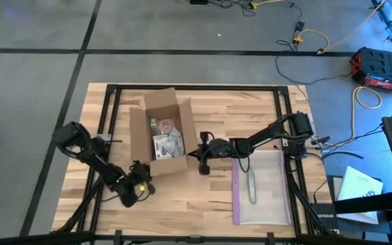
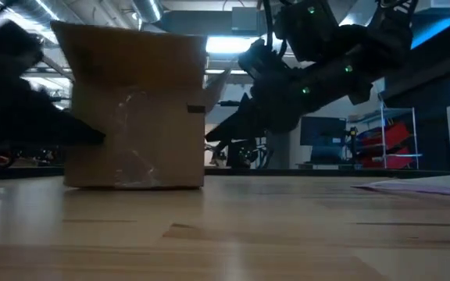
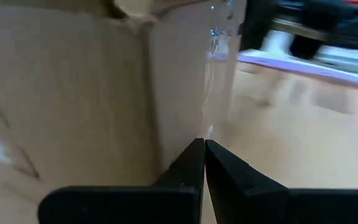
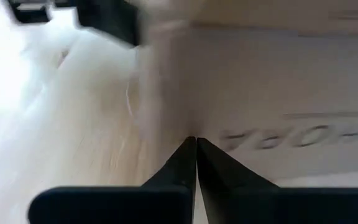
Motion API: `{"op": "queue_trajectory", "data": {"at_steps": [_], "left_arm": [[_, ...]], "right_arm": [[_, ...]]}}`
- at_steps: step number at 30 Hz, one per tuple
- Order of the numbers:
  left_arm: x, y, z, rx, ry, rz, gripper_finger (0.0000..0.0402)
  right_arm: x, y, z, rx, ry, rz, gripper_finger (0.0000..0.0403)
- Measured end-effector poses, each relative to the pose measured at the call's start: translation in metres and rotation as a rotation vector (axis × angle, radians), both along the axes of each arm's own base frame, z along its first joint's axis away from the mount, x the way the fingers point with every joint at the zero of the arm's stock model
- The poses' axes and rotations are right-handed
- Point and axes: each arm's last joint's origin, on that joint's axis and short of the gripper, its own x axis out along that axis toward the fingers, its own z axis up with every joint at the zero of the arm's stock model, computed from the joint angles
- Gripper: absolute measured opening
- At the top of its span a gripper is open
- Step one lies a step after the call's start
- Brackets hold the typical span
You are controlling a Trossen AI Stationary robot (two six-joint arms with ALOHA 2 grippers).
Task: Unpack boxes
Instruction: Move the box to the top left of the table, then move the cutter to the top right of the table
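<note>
High view: both closed end effectors, left (image 1: 143,178) and right (image 1: 197,152), flank the open box (image 1: 160,131).

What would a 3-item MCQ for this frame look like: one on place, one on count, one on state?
1. Where does the clear plastic bag lie?
A. inside the box
B. on the table, on the right arm's side
C. on the floor

2. How many cardboard boxes stand on the table?
A. one
B. two
C. three

3. How is the box?
A. taped shut
B. crushed flat
C. open, with items inside

Answers:
B, the high view shows it flat beside the right gripper.
A, only one box is visible.
C, its flaps are spread and packets show inside; the left gripper is shut beside it.
</note>
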Motion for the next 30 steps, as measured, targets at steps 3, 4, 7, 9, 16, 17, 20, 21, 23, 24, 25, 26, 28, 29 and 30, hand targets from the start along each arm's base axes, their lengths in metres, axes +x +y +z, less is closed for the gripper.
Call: {"op": "queue_trajectory", "data": {"at_steps": [3,4,7,9,16,17,20,21,23,24,25,26,28,29,30], "left_arm": [[0.009,0.016,-0.001,0.048,0.036,0.076,0.0],[0.012,0.02,-0.001,0.058,0.043,0.096,0.0],[0.017,0.029,-0.001,0.089,0.069,0.135,0.0],[0.019,0.033,-0.001,0.092,0.068,0.158,0.0],[0.023,0.035,0.004,0.018,0.015,0.174,0.0],[0.025,0.032,0.008,-0.04,-0.017,0.154,0.0],[0.03,0.017,0.021,-0.172,-0.058,0.038,0.0],[0.031,0.011,0.025,-0.178,-0.05,-0.01,0.0],[0.035,0.0,0.034,-0.183,-0.059,-0.093,0.0003],[0.037,-0.006,0.039,-0.195,-0.068,-0.134,0.0005],[0.039,-0.011,0.042,-0.211,-0.068,-0.173,0.001],[0.041,-0.015,0.045,-0.223,-0.061,-0.211,0.0015],[0.044,-0.021,0.049,-0.255,-0.052,-0.271,0.0033],[0.045,-0.024,0.051,-0.274,-0.054,-0.292,0.0043],[0.046,-0.026,0.053,-0.291,-0.055,-0.312,0.0055]], "right_arm": [[-0.005,0.0,0.0,-0.007,0.071,0.004,0.0],[-0.006,-0.001,0.002,-0.01,0.081,0.004,0.0],[-0.009,-0.001,0.013,-0.044,0.08,0.01,0.0],[-0.012,-0.002,0.021,-0.071,0.082,0.007,0.0],[-0.036,-0.004,0.042,0.003,0.254,-0.024,0.0],[-0.041,-0.003,0.046,0.055,0.29,-0.015,0.0],[-0.058,-0.003,0.056,0.152,0.396,-0.005,0.0],[-0.064,-0.002,0.06,0.17,0.422,-0.013,0.0],[-0.073,0.001,0.07,0.208,0.441,-0.029,0.0],[-0.078,0.002,0.075,0.232,0.447,-0.042,0.0001],[-0.083,0.004,0.08,0.267,0.455,-0.064,0.0002],[-0.088,0.004,0.084,0.313,0.464,-0.096,0.0005],[-0.099,0.006,0.09,0.415,0.522,-0.142,0.002],[-0.106,0.007,0.092,0.464,0.559,-0.166,0.0032],[-0.113,0.008,0.094,0.497,0.603,-0.198,0.0046]]}}
